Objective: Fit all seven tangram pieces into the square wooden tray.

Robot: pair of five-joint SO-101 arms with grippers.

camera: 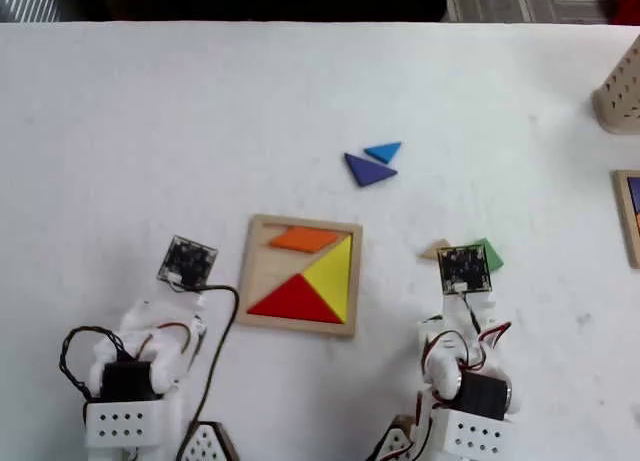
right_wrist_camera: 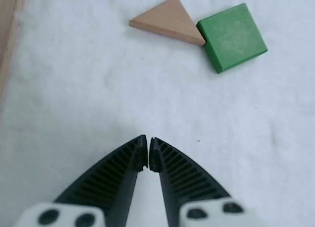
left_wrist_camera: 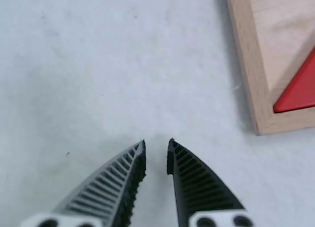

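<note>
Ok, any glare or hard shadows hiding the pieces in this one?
High view: table evenly lit, no glare on the tray. Left wrist view: the tray's frame throws a soft shadow onto the table. Right wrist view: green square and wooden triangle evenly lit, faint shadows only.

The tray (camera: 268,278) sits low in the middle, three pieces (camera: 325,276) in it. Two triangles (camera: 368,168) lie above right. Right of the tray, a triangle (camera: 435,249) touches a square (camera: 490,251).

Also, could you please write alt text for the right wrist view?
The right gripper, its fingers shut and empty, hangs over a white table. Beyond it, a bare wooden triangle touches a green square at one tip.
</note>
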